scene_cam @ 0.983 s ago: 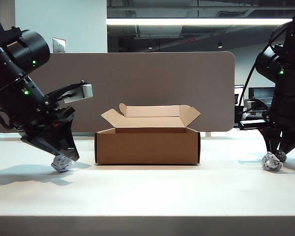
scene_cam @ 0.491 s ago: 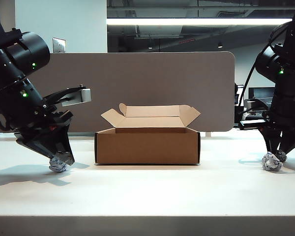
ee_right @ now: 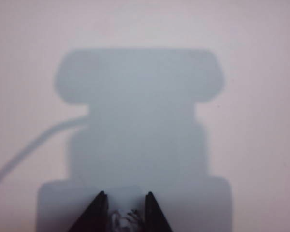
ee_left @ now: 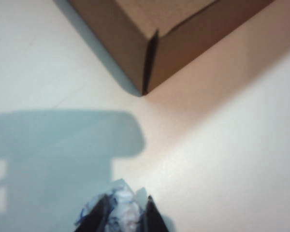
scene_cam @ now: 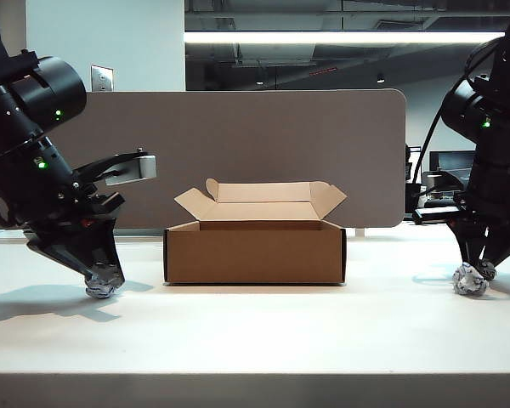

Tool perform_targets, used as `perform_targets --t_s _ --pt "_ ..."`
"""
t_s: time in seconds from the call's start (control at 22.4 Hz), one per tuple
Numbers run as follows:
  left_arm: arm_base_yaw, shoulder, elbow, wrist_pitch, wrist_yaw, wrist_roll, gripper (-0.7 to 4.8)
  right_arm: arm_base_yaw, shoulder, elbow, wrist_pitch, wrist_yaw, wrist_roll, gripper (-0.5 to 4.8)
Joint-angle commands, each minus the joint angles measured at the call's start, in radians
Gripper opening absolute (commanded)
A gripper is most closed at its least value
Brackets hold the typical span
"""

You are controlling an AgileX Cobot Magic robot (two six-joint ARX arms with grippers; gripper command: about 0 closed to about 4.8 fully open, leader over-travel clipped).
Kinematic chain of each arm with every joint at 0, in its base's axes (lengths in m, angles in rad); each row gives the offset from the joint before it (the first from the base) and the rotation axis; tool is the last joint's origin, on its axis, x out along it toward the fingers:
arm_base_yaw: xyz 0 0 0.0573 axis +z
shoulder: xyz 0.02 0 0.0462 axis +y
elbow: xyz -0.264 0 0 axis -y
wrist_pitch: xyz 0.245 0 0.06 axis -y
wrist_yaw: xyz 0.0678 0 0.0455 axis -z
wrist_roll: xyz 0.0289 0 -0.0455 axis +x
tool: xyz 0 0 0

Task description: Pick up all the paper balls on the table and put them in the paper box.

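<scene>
Exterior view: white tabletop point(scene_cam: 255, 340), wide and bare at the front; paper box point(scene_cam: 254, 252) at its middle, brown, flaps standing open, nothing visible inside from this angle; grey partition panel point(scene_cam: 238, 144) behind. Left hand point(scene_cam: 102, 276) low on the left side, tilted, its tips down on the left paper ball point(scene_cam: 100, 286), which rests on the tabletop near the box's left wall but apart from it. Right hand point(scene_cam: 474, 270) low at the far right, pointing down, its tips around the right paper ball point(scene_cam: 469, 280), also on the tabletop, well apart from the box.

Left wrist view: two dark fingers point(ee_left: 152, 217) flank the left paper ball point(ee_left: 118, 210), white with blue-black print, close against it; whether the squeeze is complete cannot be told; a corner of the paper box point(ee_left: 150, 63) lies beyond.

Right wrist view: two dark fingers point(ee_right: 152, 212) set close on either side of the right paper ball point(ee_right: 123, 218); clamped on it, by appearance; bare tabletop and the arm's shadow beyond.

Step in hand, as judged: the grasp, both balls at once; neither ball is lifted yet; nothing seen delivered.

Next move calls for: a firm pinch confirmed on the left; a lift high enough to clear the box wall and flaps; carry inward over the opening; release.
</scene>
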Motion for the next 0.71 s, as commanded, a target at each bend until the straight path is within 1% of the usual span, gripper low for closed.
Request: perform_targets --t_s 0.04,0.13,0.18,0.49,0.58,0.63,0.71 --pt "0.002 0.000 0.000 -0.021 -0.003 0.004 0.88 0.000 -0.005 0.004 -0.006 0.003 -0.002 1.16" --pt "0.002 0.000 0.000 -0.026 -0.005 0.004 0.86 0.000 -0.005 0.004 -0.006 0.003 -0.002 1.16" --pt "0.002 0.000 0.000 -0.031 -0.022 0.004 0.55 0.000 -0.005 0.004 -0.006 0.003 -0.002 1.16" --pt "0.002 0.000 0.009 -0.045 -0.021 -0.003 0.57 0.000 -0.022 0.004 0.000 0.000 -0.002 1.14" --pt "0.002 0.000 0.034 -0.074 -0.019 -0.003 0.57 0.000 -0.045 0.004 0.006 0.000 -0.002 1.11" --pt "0.002 -0.001 0.070 -0.106 -0.018 -0.003 0.57 0.000 -0.071 0.004 0.012 0.000 -0.002 1.11" --pt "0.002 -0.002 0.108 -0.130 -0.018 -0.003 0.57 0.000 -0.097 0.004 0.016 -0.001 -0.002 1.11"
